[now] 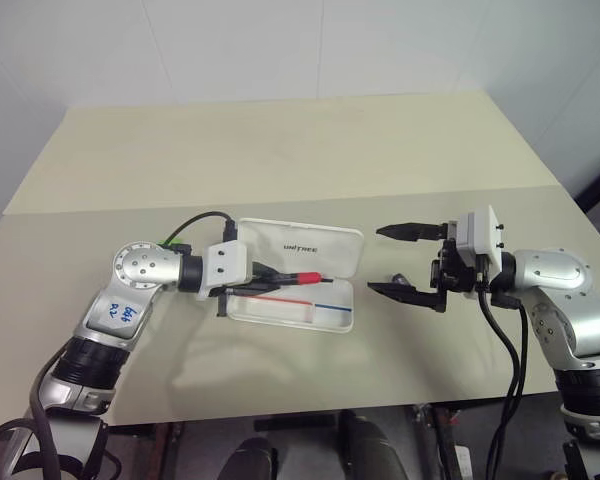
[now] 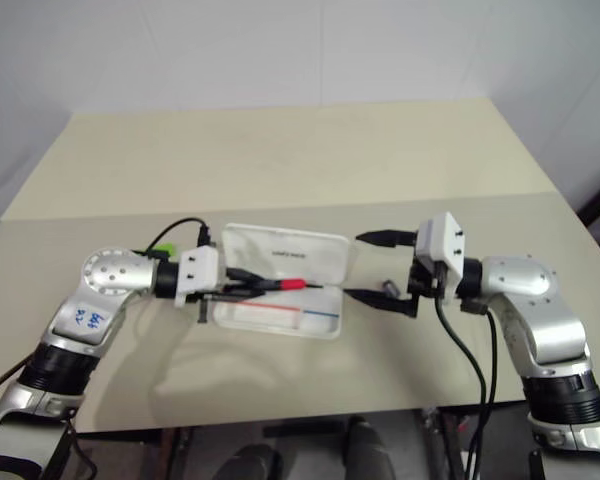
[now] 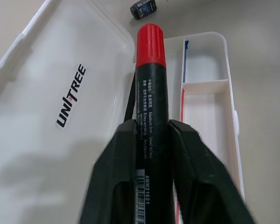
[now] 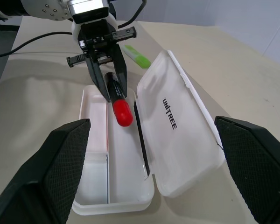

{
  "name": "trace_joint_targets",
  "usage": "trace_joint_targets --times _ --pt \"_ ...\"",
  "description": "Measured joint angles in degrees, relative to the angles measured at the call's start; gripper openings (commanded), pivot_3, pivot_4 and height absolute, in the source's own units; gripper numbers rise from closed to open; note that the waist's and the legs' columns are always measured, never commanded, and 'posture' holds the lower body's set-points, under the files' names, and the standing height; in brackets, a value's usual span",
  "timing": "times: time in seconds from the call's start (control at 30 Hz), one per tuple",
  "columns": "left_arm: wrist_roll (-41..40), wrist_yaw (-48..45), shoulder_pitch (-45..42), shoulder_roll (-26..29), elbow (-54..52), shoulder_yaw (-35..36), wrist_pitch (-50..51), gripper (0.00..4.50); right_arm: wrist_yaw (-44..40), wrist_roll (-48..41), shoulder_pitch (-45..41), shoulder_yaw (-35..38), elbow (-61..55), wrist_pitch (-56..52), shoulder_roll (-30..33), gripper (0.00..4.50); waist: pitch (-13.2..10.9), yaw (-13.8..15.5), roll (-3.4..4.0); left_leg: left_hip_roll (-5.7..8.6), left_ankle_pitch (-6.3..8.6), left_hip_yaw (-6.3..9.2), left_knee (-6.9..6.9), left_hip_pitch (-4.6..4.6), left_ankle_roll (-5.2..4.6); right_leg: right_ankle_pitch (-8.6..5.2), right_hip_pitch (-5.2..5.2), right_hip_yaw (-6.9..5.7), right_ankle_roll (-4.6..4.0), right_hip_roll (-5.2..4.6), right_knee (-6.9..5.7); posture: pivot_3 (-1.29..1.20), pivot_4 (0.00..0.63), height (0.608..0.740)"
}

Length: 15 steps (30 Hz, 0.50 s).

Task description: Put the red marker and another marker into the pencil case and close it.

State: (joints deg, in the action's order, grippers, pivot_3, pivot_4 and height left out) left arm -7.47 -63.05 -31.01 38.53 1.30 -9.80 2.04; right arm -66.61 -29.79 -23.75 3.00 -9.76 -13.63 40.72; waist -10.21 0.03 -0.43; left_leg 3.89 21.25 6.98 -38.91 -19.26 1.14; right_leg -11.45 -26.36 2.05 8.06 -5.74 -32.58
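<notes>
White walls back a beige table in the head view. Left of centre, the left gripper holds the red marker between its fingers over the open pencil case; the step is dropping it in, so a clean release comes next. The green marker lies behind. At right, the right gripper gapes empty.

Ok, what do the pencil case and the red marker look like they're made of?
The pencil case looks like hard white plastic, glossy and slightly translucent, with moulded dividers. The red marker seems smooth plastic too: ribbed matte red cap, shiny black printed barrel.
</notes>
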Motion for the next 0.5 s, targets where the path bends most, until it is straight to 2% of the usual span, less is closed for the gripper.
trace_joint_targets --times 0.23,0.43,0.5 --pt "0.96 0.5 0.08 -0.14 0.03 -0.03 0.37 4.48 0.71 0.0 -0.02 -0.15 -0.29 -0.21 -0.58 4.5 0.0 0.01 0.0 0.0 0.0 0.0 -0.02 0.0 0.0 0.0 0.0 0.0 -0.01 0.0 -0.02 0.0 0.15 0.74" --pt "0.84 0.87 0.91 -0.24 -0.2 0.04 -0.08 4.48 0.96 0.0 -0.18 -0.29 -0.39 -0.27 -0.85 4.5 0.0 0.0 0.0 0.0 0.0 0.0 -0.02 0.0 0.0 0.01 0.0 0.01 -0.01 0.0 -0.02 0.0 0.15 0.74" --pt "0.67 0.86 1.29 -0.23 -0.31 0.18 -0.12 4.07 0.98 0.0 -0.31 -0.32 -0.39 -0.29 -0.93 4.5 0.0 0.0 0.0 0.0 0.0 0.0 -0.02 0.0 0.0 0.01 0.0 0.01 -0.01 0.0 -0.02 0.0 0.15 0.74"
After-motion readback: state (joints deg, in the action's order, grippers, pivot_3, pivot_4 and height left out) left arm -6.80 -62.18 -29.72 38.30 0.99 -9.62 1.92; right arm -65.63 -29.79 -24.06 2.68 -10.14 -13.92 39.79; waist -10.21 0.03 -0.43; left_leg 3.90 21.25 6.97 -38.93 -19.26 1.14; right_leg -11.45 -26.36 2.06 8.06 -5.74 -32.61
